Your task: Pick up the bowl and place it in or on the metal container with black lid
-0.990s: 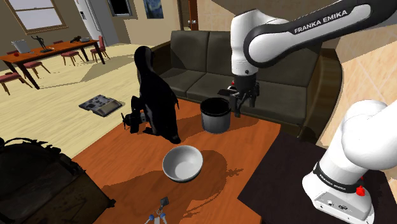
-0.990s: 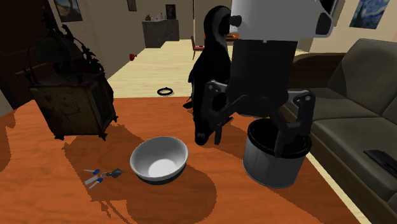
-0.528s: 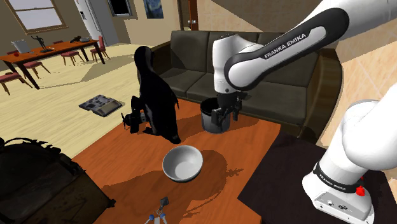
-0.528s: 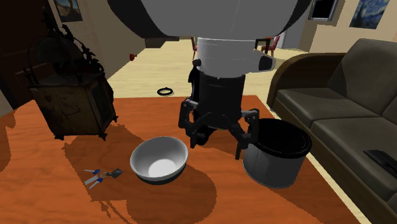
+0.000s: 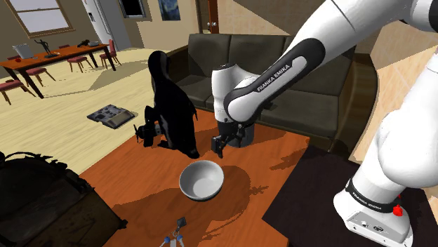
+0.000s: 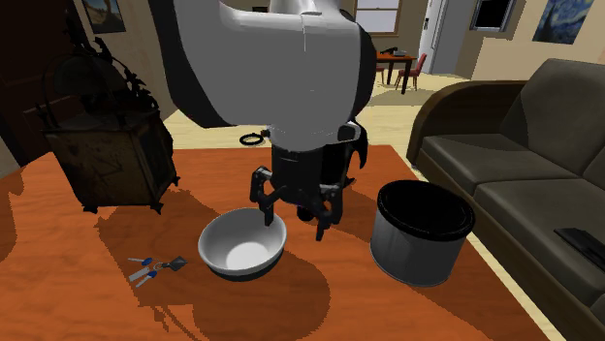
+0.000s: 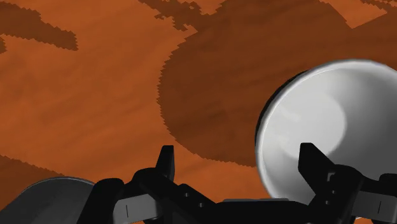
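Note:
A pale grey bowl [image 5: 202,179] [image 6: 242,244] stands upright on the red-brown wooden table [image 5: 133,179]. My black gripper [image 5: 226,144] [image 6: 293,218] hangs open just above the bowl's rim on the container's side, holding nothing. In the wrist view the gripper [image 7: 236,153] has its fingers wide apart, one finger over the bowl [image 7: 331,127] and the other over bare wood. The grey metal container with a black top [image 6: 424,232] stands on the table at the second exterior view's right of the bowl. In the shoulder view my arm hides most of it.
A tall black figure [image 5: 168,105] stands on the table behind the bowl. A dark lantern-like object [image 6: 111,126] sits at the second exterior view's left. Small blue-handled tools [image 6: 155,266] lie near the bowl. A dark sofa [image 5: 295,77] runs along the table's far edge.
The arm has swung from above the container across to the bowl and come lower. The fingers stayed open. The bowl and the container have not moved.

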Motion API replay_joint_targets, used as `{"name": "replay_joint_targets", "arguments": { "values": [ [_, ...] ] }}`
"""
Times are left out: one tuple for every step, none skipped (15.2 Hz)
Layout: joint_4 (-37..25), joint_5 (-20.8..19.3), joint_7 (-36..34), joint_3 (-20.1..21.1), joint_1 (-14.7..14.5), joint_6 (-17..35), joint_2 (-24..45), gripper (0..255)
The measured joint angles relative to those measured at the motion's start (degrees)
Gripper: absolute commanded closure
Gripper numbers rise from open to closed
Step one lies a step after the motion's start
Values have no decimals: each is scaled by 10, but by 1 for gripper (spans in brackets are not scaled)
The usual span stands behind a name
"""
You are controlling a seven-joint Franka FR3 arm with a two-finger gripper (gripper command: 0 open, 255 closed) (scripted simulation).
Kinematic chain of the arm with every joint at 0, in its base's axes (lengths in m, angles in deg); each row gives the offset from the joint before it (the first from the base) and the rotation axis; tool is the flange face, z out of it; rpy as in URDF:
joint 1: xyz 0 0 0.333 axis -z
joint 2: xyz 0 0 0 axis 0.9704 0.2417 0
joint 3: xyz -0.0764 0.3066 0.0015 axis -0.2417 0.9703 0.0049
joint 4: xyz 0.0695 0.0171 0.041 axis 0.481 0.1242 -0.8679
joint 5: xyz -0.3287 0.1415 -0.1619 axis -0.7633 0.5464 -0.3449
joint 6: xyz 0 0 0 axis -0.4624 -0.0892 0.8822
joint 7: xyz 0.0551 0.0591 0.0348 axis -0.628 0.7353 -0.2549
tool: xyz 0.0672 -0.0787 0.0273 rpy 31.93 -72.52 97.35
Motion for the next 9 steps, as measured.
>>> {"name": "replay_joint_targets", "arguments": {
  "values": [
    [-9, -5, -9, 3, -2, 13, 19, 0],
    [-20, -12, -19, 5, -5, 26, 40, 0],
    [-35, -18, -30, 6, -9, 35, 61, 0],
    [-43, -23, -38, 7, -12, 43, 76, 0],
    [-48, -27, -43, 7, -14, 50, 87, 0],
    [-53, -31, -47, 7, -15, 56, 99, 0],
    [-52, -33, -48, 7, -16, 63, 104, 0],
    [-52, -35, -50, 6, -17, 70, 111, 0],
    [-52, -38, -52, 6, -18, 78, 119, 0]
  ]
}}
